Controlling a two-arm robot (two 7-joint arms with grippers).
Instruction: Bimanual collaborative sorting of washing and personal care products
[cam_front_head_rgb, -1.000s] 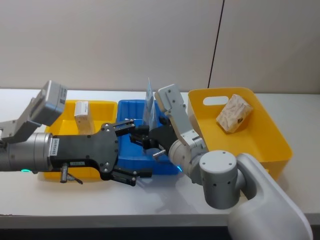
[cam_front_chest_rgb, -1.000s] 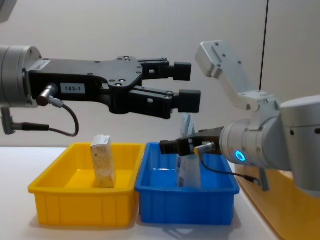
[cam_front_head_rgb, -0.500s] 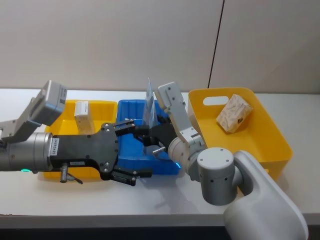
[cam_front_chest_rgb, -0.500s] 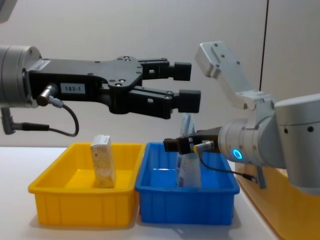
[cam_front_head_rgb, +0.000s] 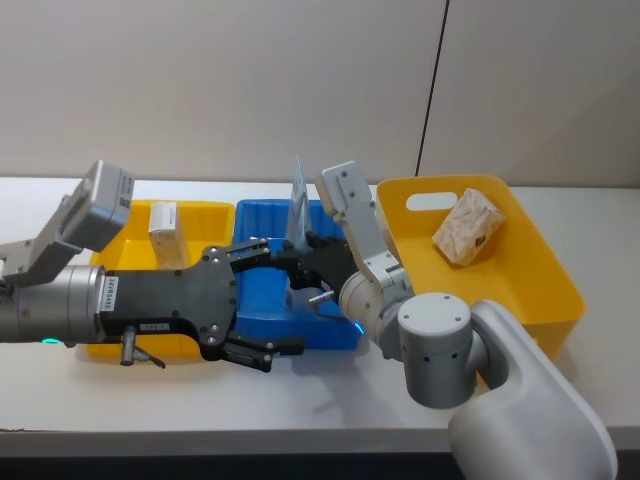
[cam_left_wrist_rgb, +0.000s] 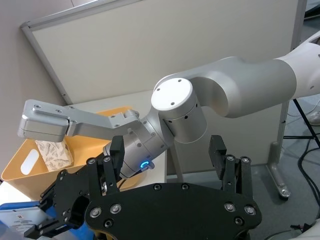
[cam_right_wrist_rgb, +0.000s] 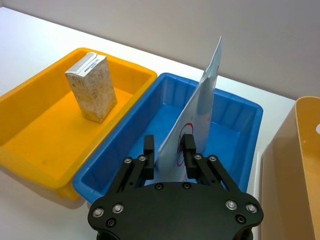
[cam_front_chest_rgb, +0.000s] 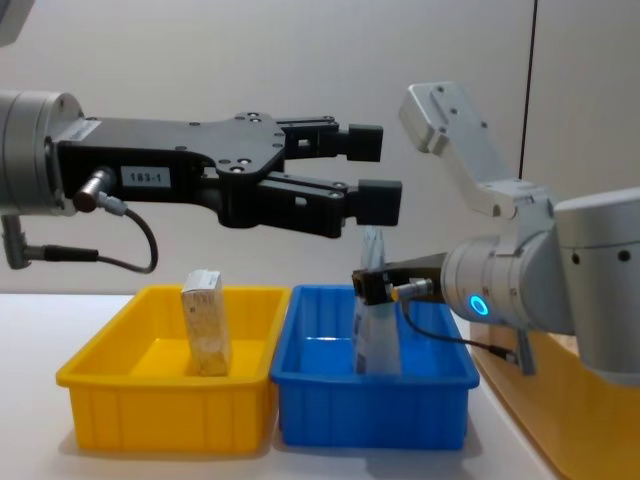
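1. Light-blue and white pouch (cam_right_wrist_rgb: 197, 107) stands upright inside the blue tray (cam_right_wrist_rgb: 235, 125), flat crimped end uppermost.
2. Right gripper (cam_right_wrist_rgb: 169, 150) is over the near part of the blue tray, its fingers (cam_right_wrist_rgb: 148, 155) closing on both faces of the pouch's upper part.
3. Chest view shows the same pouch (cam_front_chest_rgb: 376, 330) rising above the blue tray (cam_front_chest_rgb: 370, 400) rim, with the right gripper (cam_front_chest_rgb: 366, 285) at its upper part.
4. Left gripper (cam_front_chest_rgb: 368, 172) hangs above the two small trays, jaws spread wide and holding nothing.
5. Small beige carton (cam_front_head_rgb: 163, 228) stands upright in the small yellow tray (cam_front_head_rgb: 205, 215), which sits just beside the blue tray on the robot's left.
6. Grey-beige soft pack (cam_front_head_rgb: 467, 227) with leaf print lies tilted in the large yellow tray (cam_front_head_rgb: 540, 270) on the robot's right.
7. All three trays rest on the white surface (cam_front_head_rgb: 330, 400).
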